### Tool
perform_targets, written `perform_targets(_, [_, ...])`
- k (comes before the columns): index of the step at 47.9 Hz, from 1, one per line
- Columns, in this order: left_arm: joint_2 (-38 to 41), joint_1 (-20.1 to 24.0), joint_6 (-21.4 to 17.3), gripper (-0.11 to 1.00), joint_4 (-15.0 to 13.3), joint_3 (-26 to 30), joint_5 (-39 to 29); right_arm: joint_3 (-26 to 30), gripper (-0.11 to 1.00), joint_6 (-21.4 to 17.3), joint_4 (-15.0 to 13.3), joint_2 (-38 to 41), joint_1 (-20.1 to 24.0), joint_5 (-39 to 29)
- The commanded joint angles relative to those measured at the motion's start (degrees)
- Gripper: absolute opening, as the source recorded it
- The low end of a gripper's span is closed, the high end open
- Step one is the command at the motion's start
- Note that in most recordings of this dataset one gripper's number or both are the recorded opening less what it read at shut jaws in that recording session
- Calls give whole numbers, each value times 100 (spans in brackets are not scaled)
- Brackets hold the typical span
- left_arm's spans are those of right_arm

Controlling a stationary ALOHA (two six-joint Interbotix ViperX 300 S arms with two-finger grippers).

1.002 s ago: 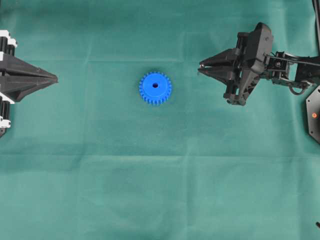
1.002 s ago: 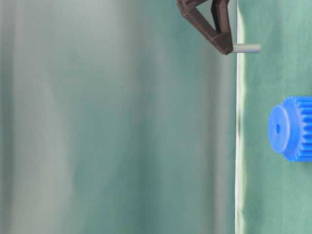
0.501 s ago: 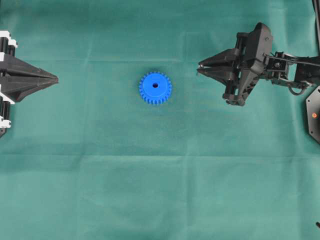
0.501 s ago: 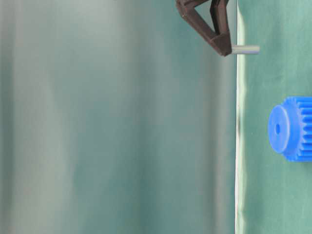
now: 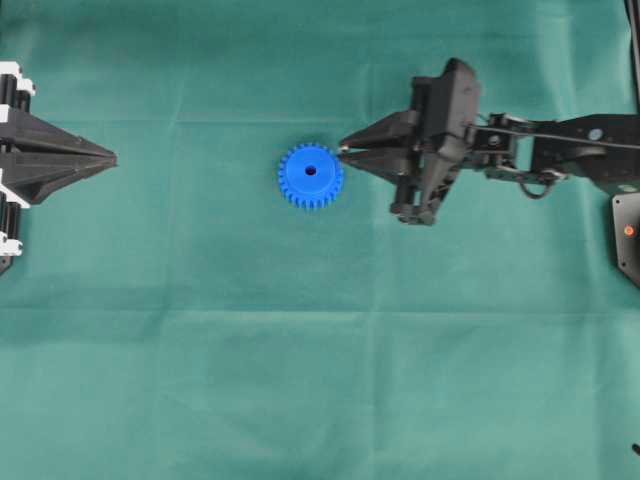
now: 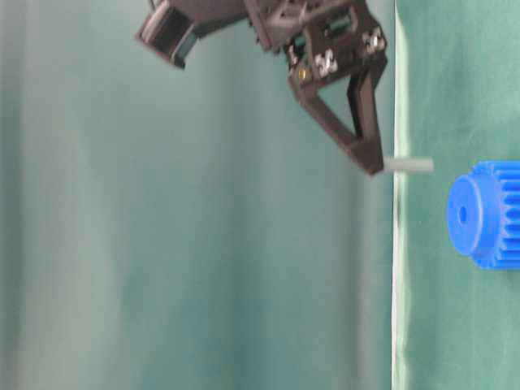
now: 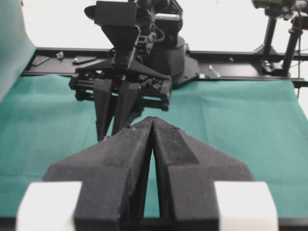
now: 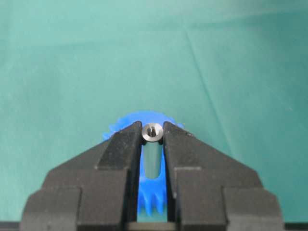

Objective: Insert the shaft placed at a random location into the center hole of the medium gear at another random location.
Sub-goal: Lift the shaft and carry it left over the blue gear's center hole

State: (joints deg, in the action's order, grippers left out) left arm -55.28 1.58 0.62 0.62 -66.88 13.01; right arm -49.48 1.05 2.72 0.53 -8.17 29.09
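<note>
The right gripper (image 5: pixel 343 153) clamps the shaft (image 8: pixel 153 133) between its fingertips, just beside the medium gear (image 5: pixel 310 176) — near the green cloth's (image 5: pixel 300 380) middle, center hole (image 5: pixel 310 170) unfilled; the left gripper (image 5: pixel 112 158) sits closed, empty, at the left edge.

The desk (image 5: pixel 300 380) is covered all over in a green cloth (image 5: pixel 200 300) with faint fold creases running across it. Only thing lying right on the cloth is the blue gear (image 5: pixel 310 176), flat with its hub and hole (image 5: pixel 310 170) facing up, roughly mid-desk toward the far side.
</note>
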Motion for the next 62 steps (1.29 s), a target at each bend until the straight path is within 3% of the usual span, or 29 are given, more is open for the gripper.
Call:
perform_targets(1, [44, 18, 9, 0, 9, 88, 26, 343, 14, 26, 44, 53, 70, -62])
perform_targets(21, [53, 18, 9, 0, 0, 88, 18, 765, 14, 26, 53, 501, 88, -105])
perform_targets(62, [70, 9, 18, 0, 9, 70, 18, 817, 14, 35, 79, 905, 88, -53])
